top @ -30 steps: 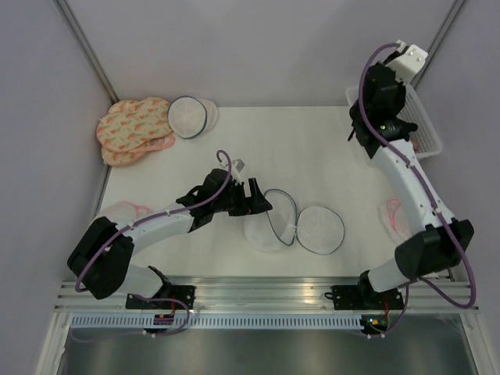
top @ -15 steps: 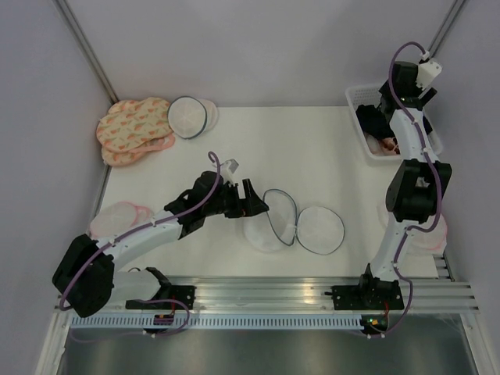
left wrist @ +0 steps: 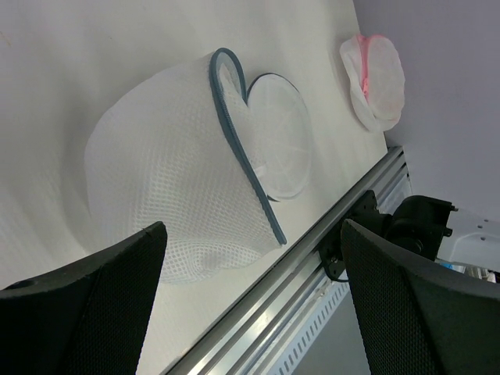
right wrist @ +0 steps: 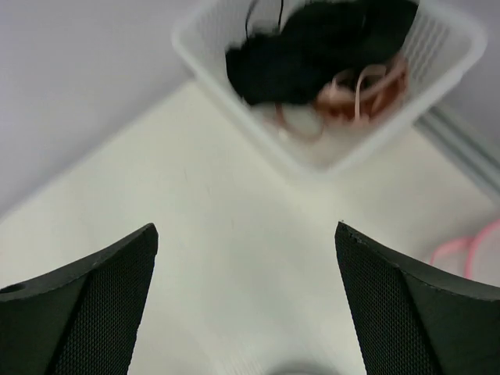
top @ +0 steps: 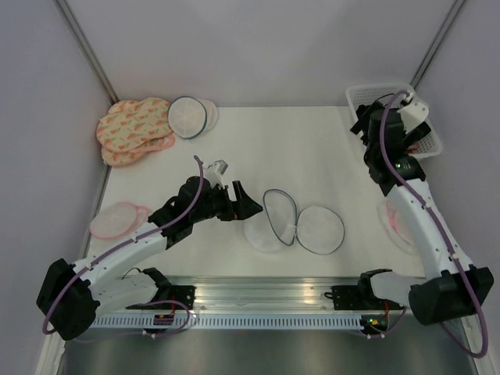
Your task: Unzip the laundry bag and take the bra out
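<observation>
Right gripper point(right wrist: 244, 228) pulled back — wide open, empty.

Bright, even light from overhead: no glare off the white table point(top: 312, 148), only faint, soft shadows under the arms. The left wrist view is crisp. Every cell of the laundry bag point(left wrist: 172, 195) mesh reads, while the left gripper point(left wrist: 251, 226) shows its fingers point(left wrist: 86, 312) dark and soft-edged up close. The right wrist view is blurred beyond the gripper's sharp fingers, with the white basket point(right wrist: 262, 129) and the black bra point(right wrist: 312, 47) smeared.
</observation>
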